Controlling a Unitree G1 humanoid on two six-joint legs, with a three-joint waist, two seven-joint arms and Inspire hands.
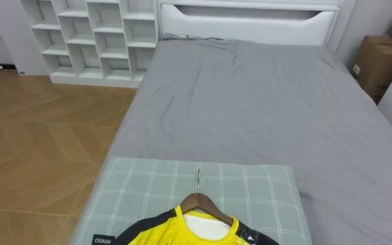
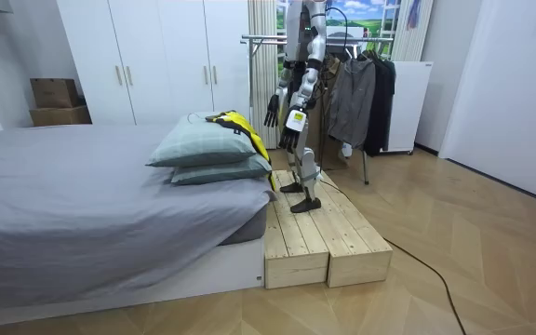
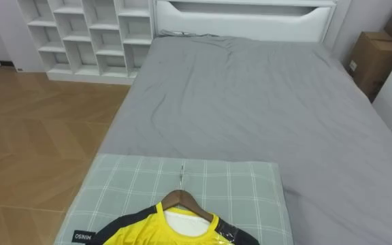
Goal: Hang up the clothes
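A yellow shirt with black trim lies on a wooden hanger, whose metal hook points towards the head of the bed. Both rest on a green checked pillow at the foot of the grey bed. In the room view the shirt tops two stacked pillows. I stand on a wooden platform just behind them, facing the bed. My left hand and right hand hang at my sides, fingers relaxed and holding nothing, a short way from the shirt.
A clothes rack with dark garments stands behind me. A white cube shelf is at the far left of the bed and cardboard boxes at the far right. White wardrobes line the wall.
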